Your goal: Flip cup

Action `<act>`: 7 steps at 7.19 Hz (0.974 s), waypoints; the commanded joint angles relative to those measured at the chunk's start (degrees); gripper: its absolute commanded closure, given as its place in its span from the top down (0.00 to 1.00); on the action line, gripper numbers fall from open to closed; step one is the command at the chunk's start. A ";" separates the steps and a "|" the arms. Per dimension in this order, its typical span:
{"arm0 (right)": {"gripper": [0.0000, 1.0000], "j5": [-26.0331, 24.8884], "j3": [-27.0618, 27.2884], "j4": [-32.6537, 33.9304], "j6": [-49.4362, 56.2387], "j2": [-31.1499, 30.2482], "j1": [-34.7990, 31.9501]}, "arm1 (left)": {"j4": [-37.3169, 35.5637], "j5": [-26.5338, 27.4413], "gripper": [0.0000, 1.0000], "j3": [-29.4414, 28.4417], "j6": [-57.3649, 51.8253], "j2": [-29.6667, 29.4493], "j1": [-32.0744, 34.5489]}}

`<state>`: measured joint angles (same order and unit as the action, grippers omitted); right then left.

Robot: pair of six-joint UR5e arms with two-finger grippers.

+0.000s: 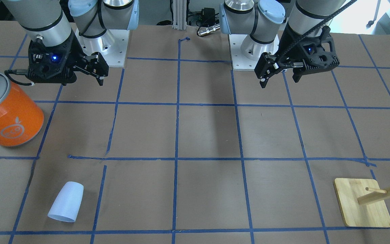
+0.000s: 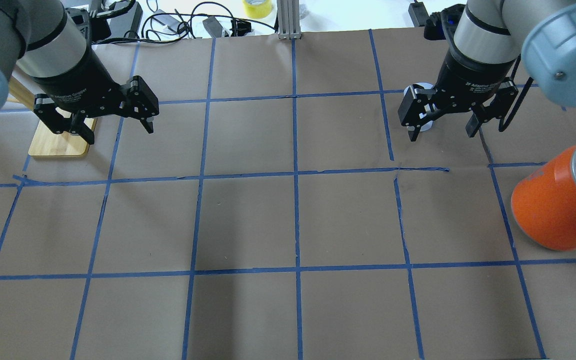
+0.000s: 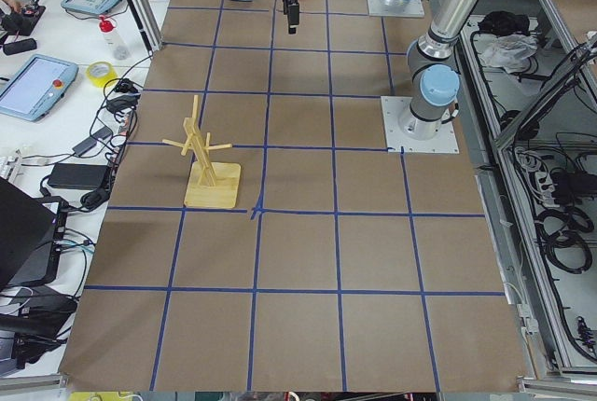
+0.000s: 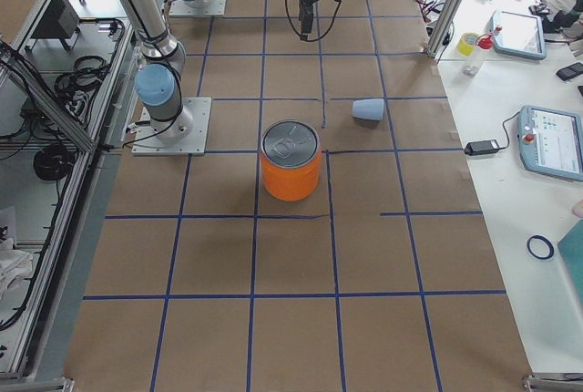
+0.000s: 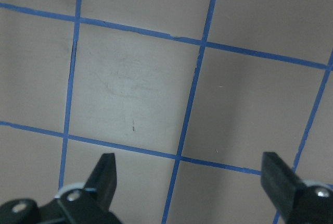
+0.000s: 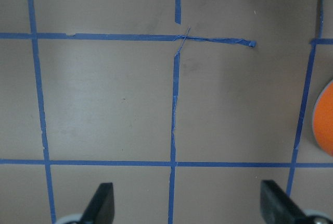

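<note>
The cup (image 1: 65, 202) is a small pale blue-white tumbler lying on its side on the brown table, on the far side from the robot, its wide rim toward the operators' edge. It also shows in the exterior right view (image 4: 368, 109). In the overhead view it is mostly hidden behind my right gripper (image 2: 441, 134). That gripper is open and empty, held above the table and apart from the cup. My left gripper (image 2: 118, 131) is open and empty above the table's other half. Neither wrist view shows the cup.
A large orange can (image 1: 10, 115) with a silver lid stands on my right side, nearer the robot than the cup. A wooden peg stand (image 1: 361, 203) on a flat base stands on my left side. Blue tape lines grid the table.
</note>
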<state>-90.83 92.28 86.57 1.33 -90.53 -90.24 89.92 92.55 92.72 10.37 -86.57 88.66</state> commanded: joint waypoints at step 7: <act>1.00 -0.31 0.01 0.44 0.07 0.01 0.07 | 0.00 0.00 1.00 0.00 0.00 0.00 0.02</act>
<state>-90.70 92.29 86.92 1.34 -90.53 -90.21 89.91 92.55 92.72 10.37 -86.57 88.68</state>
